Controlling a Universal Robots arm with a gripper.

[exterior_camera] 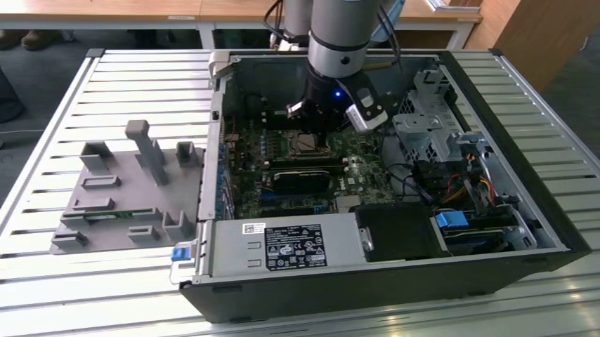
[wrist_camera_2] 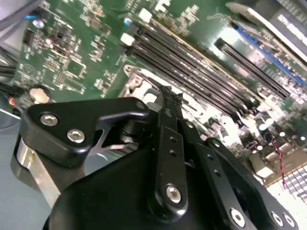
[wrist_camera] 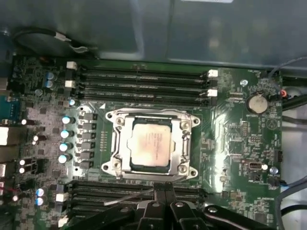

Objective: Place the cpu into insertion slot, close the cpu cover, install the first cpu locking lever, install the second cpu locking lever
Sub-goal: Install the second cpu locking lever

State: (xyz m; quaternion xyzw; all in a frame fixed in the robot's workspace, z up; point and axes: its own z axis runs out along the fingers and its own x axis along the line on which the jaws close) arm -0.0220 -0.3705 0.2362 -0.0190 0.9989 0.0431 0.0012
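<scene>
cpu [wrist_camera: 150,146] just beyond fingers [wrist_camera: 163,191]

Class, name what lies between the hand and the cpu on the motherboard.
In the first wrist view, black memory slots and the cpu cover rim lie between the hand and the cpu.

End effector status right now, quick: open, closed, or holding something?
End effector: closed, fingertips together, holding nothing visible, just beside the cpu cover, which lies closed over the cpu.

The arm stands near-vertical, wrist down — its claw [wrist_camera: 160,191] pinched together.
</scene>
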